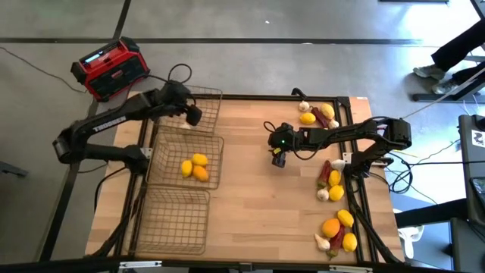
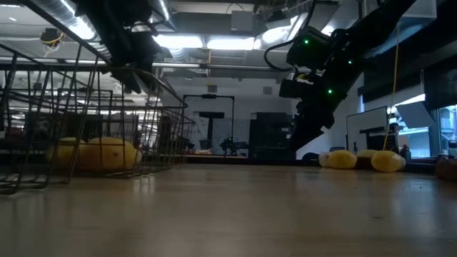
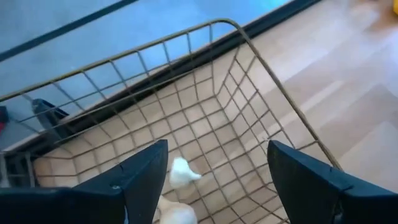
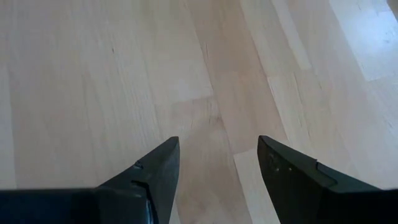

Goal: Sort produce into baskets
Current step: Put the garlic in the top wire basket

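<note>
Left gripper, jaws apart and empty, hangs above the far basket, where garlic lies; the right gripper, also apart and empty, should next reach from mid-table to the produce well right of that basket.

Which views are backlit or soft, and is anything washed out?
Low view: backlit by ceiling lights, the right gripper and the baskets go to silhouette, tabletop dim. Left wrist view: garlic soft and near blown out between the open left gripper fingers. Right wrist view: bare wood, pale glare toward one corner. High view: evenly lit.
</note>
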Controlling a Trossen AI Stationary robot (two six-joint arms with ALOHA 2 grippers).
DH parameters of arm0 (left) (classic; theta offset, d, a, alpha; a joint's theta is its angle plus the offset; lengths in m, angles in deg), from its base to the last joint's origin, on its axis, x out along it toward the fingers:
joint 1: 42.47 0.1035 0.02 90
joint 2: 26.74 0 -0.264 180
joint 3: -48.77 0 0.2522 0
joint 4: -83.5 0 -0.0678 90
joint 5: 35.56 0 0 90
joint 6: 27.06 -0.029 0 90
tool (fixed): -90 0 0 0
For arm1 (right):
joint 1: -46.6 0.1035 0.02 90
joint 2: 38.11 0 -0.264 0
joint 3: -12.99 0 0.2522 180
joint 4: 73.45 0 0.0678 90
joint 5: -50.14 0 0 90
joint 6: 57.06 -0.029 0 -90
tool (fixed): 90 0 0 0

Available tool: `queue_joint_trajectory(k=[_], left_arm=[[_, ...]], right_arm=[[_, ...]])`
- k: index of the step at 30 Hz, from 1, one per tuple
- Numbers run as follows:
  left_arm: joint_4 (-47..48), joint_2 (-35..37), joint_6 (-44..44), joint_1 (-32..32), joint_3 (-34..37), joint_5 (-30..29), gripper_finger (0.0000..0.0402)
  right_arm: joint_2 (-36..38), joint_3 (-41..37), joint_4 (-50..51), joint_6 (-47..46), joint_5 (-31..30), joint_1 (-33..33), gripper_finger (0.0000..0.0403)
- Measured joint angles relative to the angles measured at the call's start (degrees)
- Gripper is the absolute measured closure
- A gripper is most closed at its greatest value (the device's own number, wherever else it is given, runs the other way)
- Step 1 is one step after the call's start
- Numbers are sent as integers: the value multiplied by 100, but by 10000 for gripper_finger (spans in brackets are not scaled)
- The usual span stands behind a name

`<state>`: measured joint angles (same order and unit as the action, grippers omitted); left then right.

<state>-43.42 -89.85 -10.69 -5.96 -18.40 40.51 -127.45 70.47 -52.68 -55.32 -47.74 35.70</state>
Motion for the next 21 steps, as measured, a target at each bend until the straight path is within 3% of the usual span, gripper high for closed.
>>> queue_joint_trajectory(k=[16, 21], left_arm=[[25, -13, -193, 0, 0, -73, 131], [-395, -11, -407, -437, 0, 147, 137]], right_arm=[[0, 0, -8, 3, -52, 0, 191], [0, 0, -6, 4, -49, -1, 191]])
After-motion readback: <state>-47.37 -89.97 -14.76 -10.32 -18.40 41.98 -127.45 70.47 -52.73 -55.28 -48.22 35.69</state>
